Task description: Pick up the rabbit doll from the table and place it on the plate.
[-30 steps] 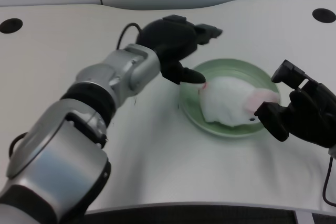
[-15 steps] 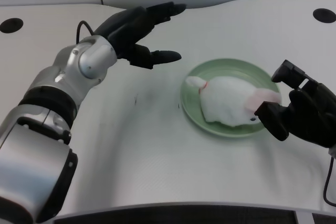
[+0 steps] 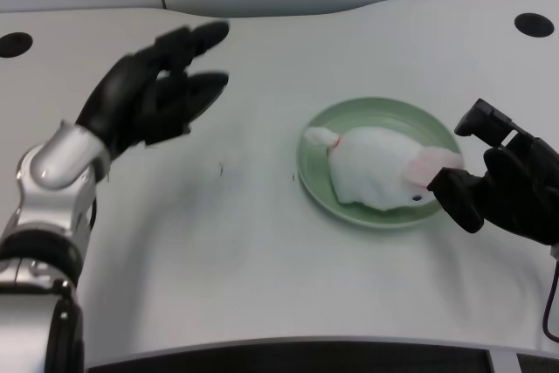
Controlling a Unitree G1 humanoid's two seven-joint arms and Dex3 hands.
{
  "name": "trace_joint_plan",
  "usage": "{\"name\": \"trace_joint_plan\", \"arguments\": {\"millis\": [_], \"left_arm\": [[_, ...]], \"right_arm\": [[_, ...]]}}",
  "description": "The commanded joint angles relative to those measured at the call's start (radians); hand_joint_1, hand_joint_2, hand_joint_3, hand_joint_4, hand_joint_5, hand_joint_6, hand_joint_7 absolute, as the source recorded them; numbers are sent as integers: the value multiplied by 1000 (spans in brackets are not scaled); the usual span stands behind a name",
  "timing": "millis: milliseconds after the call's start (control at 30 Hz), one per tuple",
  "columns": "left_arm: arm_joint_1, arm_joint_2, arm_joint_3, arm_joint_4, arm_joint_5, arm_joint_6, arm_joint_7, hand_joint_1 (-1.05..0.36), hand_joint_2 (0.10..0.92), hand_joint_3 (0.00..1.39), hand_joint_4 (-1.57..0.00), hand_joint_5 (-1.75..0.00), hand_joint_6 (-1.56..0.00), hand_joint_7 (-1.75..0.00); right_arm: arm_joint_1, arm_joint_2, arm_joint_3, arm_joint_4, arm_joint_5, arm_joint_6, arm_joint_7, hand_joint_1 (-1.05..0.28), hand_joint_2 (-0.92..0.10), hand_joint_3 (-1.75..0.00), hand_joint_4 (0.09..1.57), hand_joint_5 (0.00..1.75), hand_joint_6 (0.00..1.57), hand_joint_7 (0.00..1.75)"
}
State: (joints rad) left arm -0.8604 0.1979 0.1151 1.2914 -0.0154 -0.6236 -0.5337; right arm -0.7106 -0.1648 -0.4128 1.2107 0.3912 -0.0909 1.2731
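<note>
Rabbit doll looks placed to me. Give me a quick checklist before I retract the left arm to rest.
1. Rabbit doll lies on the plate: ok.
2. Doll within the plate rim: mostly; the pink ear end sits near the right rim, partly hidden by the right hand: cannot tell.
3. Left hand holds nothing, fingers apart: ok.
4. Left hand apart from the plate, over the table: ok.
5. Right hand touching the doll or plate: cannot tell.

- white table (image 3: 262,251), curved back edge, a dark round hole in each far corner
- green plate (image 3: 376,113) sits right of center
</note>
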Motion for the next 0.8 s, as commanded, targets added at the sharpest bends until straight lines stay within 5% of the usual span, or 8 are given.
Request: {"name": "trace_joint_plan", "arguments": {"millis": [33,167,500,700,800], "left_arm": [[39,16,43,-17,-51,23,-71,-800,921,492,-418,-210,-321,-26],[112,9,125,-35,-159,78,-207,-790,921,477,-447,-186,-338,-23],[228,-35,217,-143,-322,213,-377,-817,921,504,-478,-171,-365,-21],[279,-28,242,-204,-384,330,-431,-803,921,626,-449,-128,-361,-9],[289,-20,252,-202,-399,376,-456,-797,921,656,-444,-116,-355,-4]], "right_arm": [[5,-14,3,1,1,1,-9,-577,-921,-99,1050,1746,795,1746],[2,-17,5,3,1,19,-20,-560,-918,-89,1047,1746,799,1746],[8,-14,7,0,-1,-3,-18,-588,-921,-102,1039,1746,795,1746],[1,-22,4,7,2,15,-15,-566,-920,-90,1041,1746,799,1746],[3,-23,6,9,-3,5,-21,-585,-920,-83,1044,1746,799,1746]]}}
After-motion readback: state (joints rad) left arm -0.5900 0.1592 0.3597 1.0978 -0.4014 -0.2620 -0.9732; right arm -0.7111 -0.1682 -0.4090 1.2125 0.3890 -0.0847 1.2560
